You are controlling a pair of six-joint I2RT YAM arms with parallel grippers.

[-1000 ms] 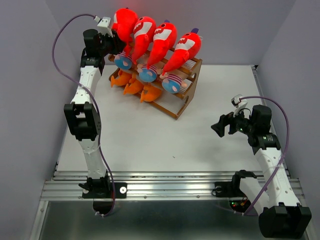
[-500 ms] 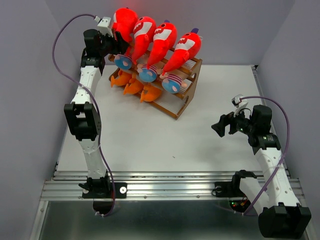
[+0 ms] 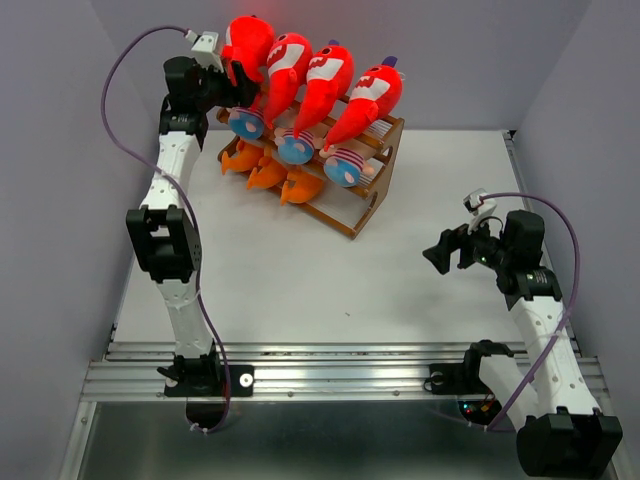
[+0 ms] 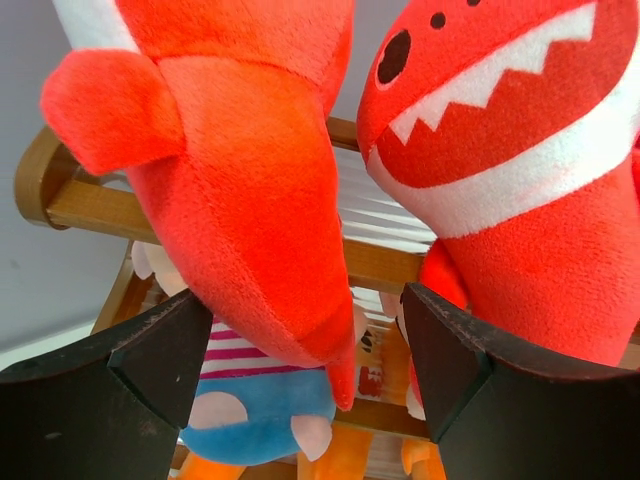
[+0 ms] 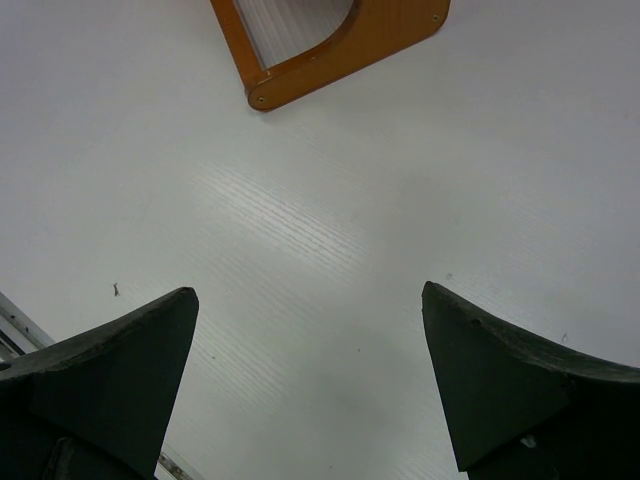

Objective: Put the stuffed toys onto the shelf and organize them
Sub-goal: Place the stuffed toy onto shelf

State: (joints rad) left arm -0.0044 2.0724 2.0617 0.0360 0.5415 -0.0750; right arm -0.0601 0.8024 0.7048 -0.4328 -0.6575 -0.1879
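Top external view, stock as found:

- Shelf (image 3: 362,212): brown wooden three-tier rack, set at an angle at 12 o'clock on the table (image 3: 300,280), its right foot toward the middle.
- Red sharks (image 3: 325,75): four, toothy. They lean side by side on the top tier, heads up toward 12 o'clock and tails down toward 6 o'clock.
- Dolls (image 3: 295,148): three seen, with striped shirts and blue bottoms, on the middle tier beneath the sharks.
- Orange fish (image 3: 268,172): three seen, on the bottom tier, just above the table top.
- Left claw (image 3: 238,80): raised at 11 o'clock, at the left end of the top tier, against the leftmost shark (image 3: 248,45).
- Right claw (image 3: 436,255): at 3 o'clock, above bare table, well apart from the rack, pointing toward 9 o'clock.

Left wrist view:

- Left claw (image 4: 307,300): fingers spread wide and gripping nothing.
- The tapered lower end of the leftmost shark (image 4: 250,200) hangs between them, close beside the left finger (image 4: 150,365).
- There is a clear gap on the other side to the right finger (image 4: 455,365).
- Second shark (image 4: 500,150): at 2 o'clock, teeth showing.
- A doll (image 4: 255,405) sits below, at 6 o'clock.

Right wrist view:

- Right claw (image 5: 310,300): fingers wide apart, nothing between them but white table (image 5: 320,220).
- A foot of the shelf (image 5: 340,50) shows at 12 o'clock.
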